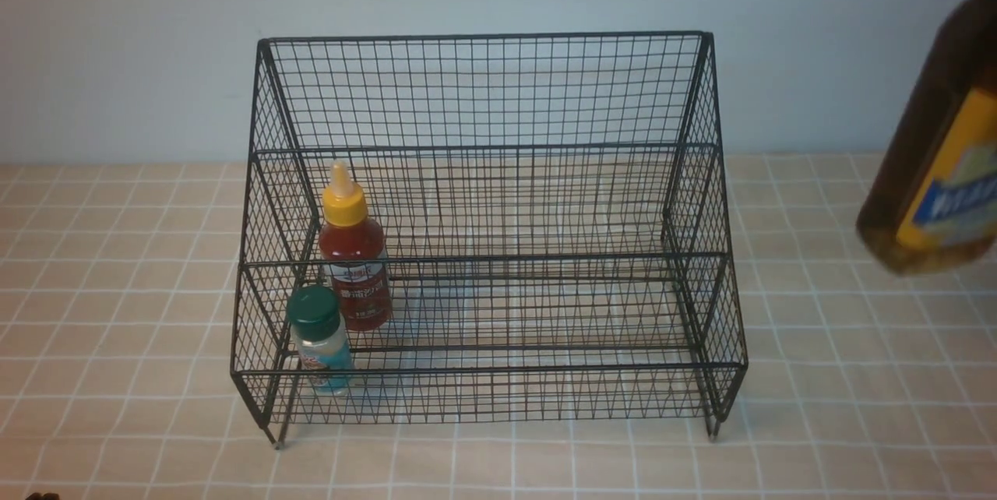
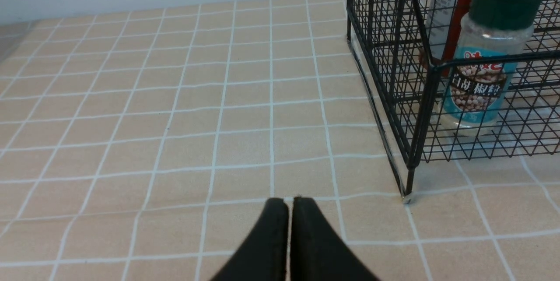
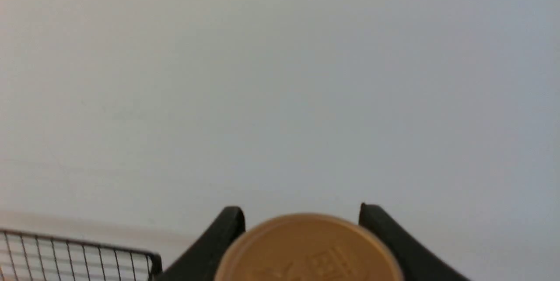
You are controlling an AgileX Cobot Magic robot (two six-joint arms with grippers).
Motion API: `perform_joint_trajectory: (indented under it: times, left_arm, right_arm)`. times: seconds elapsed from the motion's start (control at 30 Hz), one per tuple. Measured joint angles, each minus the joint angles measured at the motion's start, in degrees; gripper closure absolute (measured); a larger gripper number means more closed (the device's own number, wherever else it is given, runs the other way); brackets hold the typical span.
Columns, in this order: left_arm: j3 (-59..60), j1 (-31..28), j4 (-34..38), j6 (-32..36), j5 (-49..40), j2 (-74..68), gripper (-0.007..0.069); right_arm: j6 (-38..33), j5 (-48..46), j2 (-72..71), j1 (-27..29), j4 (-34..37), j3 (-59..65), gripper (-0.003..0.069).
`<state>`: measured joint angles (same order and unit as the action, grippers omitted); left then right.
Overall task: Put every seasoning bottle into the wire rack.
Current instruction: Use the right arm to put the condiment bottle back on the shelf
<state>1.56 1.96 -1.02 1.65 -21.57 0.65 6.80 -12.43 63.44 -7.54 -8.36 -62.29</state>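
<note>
Wire rack (image 1: 483,87) stands mid-table (image 1: 117,290). Right of it, lifted and tilted, the amber bottle (image 1: 935,157) hangs, my right gripper (image 3: 301,211) pinching it at the top. Red sauce bottle (image 1: 354,266) and green-capped shaker (image 1: 321,340) stand inside, at the left end. I'd clear the rack's rim, then lower the bottle upright onto open mesh. Left gripper (image 2: 291,204) is pressed together, empty.

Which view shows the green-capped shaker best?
Left wrist view: the green-capped shaker sits close up, cap and label legible through the wire rack. The front view shows it small, whole, on the rack's lowest tier. The right wrist view does not show it.
</note>
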Motion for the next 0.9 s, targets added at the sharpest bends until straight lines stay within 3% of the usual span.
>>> perform_joint_trajectory:
  times: [0.2, 0.6, 0.9]
  left_arm:
    - [0.0, 0.0, 0.0, 0.0, 0.0, 0.0, 0.0631]
    - [0.0, 0.0, 0.0, 0.0, 0.0, 0.0, 0.0631]
    - [0.0, 0.0, 0.0, 0.0, -0.02, 0.0, 0.0631]
  right_arm:
    - [2.36, -6.4, -0.02, -5.68, 0.46, -9.96, 0.0347]
    - [13.3, -1.35, 8.34, -17.69, 0.77, -13.92, 0.0347]
    - [15.34, 4.28, 17.16, -18.96, 1.0, -14.0, 0.0347]
